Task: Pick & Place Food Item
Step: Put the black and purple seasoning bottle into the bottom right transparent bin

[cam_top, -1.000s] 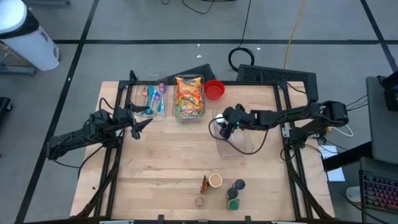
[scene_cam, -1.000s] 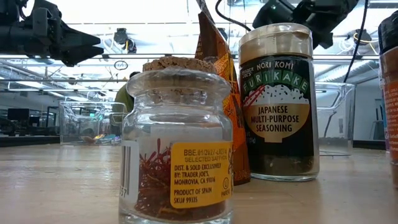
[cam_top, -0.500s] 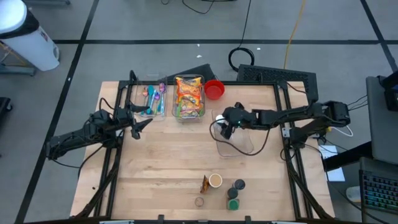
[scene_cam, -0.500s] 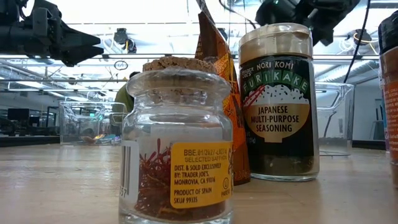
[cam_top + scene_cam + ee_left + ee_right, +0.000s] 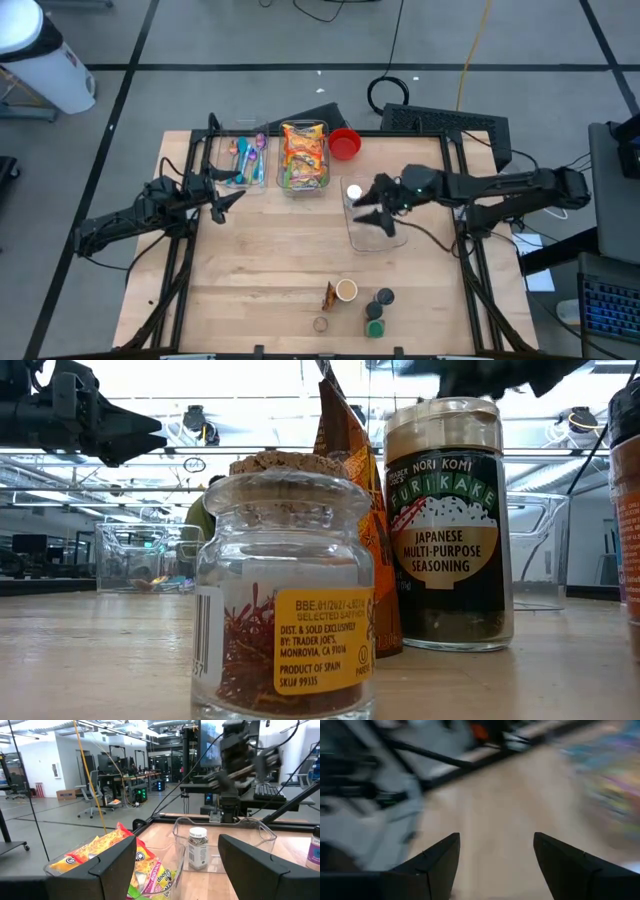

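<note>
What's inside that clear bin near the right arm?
One small spice jar with a white lid stands upright in the clear bin. The right hand, open, hangs over the bin and covers part of its floor from above.

A clear bin of coloured utensils (image 5: 247, 158) stands at the worktop's far edge, toward the left corner. A red bowl (image 5: 345, 143) sits on the same edge, near its middle. Beyond that edge, on the floor, lie a black perforated panel and a coiled black cable (image 5: 390, 92) — a white cylinder (image 5: 45, 55) stands well off the far left corner
</note>
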Tool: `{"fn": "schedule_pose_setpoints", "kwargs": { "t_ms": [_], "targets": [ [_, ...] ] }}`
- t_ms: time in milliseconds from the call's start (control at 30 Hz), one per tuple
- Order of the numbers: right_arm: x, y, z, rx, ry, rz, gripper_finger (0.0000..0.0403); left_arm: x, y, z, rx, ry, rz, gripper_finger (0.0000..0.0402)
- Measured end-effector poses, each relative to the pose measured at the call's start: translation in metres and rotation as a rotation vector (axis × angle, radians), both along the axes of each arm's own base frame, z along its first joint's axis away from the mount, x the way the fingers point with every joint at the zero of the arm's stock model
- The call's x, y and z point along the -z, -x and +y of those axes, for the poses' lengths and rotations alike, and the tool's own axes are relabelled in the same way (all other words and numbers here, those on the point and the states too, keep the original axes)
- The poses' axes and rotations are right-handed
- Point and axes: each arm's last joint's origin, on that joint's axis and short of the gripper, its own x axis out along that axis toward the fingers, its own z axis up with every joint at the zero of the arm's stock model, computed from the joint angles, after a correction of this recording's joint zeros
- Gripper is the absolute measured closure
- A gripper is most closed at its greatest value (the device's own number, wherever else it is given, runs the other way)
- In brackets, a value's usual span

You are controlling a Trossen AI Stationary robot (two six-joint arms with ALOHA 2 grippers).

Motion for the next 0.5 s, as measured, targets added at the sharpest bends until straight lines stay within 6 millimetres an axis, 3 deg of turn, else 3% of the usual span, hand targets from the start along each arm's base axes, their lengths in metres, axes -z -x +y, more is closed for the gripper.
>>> {"fn": "schedule_pose_setpoints", "kwargs": {
  "t_ms": [233, 400, 500],
  "targets": [
    [-0.019, -0.002, 0.054, -0.375, 0.09, -0.273, 0.0157, 0.0, 0.0, 0.0, 0.0, 0.0, 0.0, 0.0119],
    [-0.021, 0.005, 0.094, -0.655, 0.136, -0.396, 0.0159, 0.0, 0.0, 0.0, 0.0, 0.0, 0.0, 0.0119],
    [-0.02, 0.009, 0.112, -0.713, 0.204, -0.455, 0.0164, 0.0, 0.0, 0.0, 0.0, 0.0, 0.0, 0.0119]
  ]
}}
